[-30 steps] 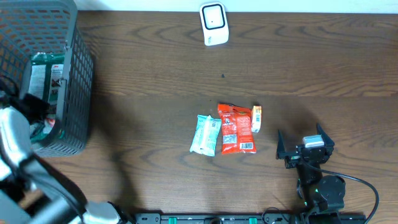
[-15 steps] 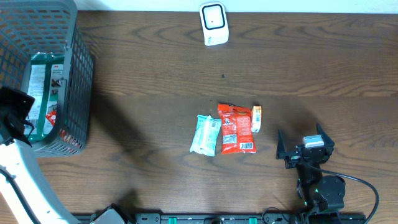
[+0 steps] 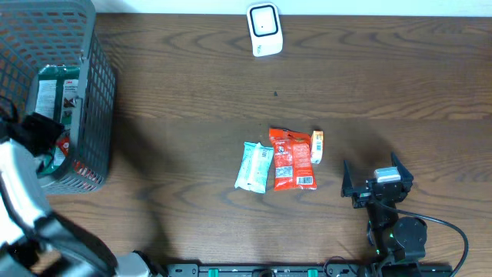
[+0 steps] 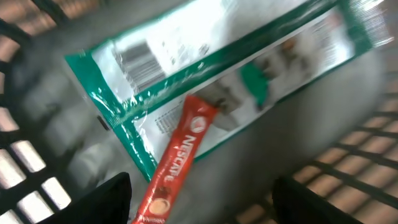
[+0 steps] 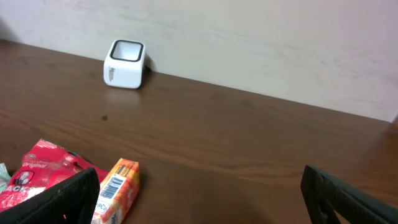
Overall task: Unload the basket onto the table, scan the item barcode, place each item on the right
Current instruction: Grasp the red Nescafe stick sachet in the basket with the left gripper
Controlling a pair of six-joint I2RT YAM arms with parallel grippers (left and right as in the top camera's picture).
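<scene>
Left gripper [image 4: 205, 190] over basket [image 3: 96, 92], jaws apart; right gripper [image 3: 375, 173] at near right, jaws wide apart, empty.
Far left, inside basket: red Nescafe stick [image 4: 177, 162] lies loose across green packet [image 4: 236, 68], unclamped. Table centre: pale blue packet [image 3: 254, 166], red packet [image 3: 292, 159], orange packet [image 3: 316, 146] side by side. White scanner [image 3: 264, 29] at far edge.
</scene>
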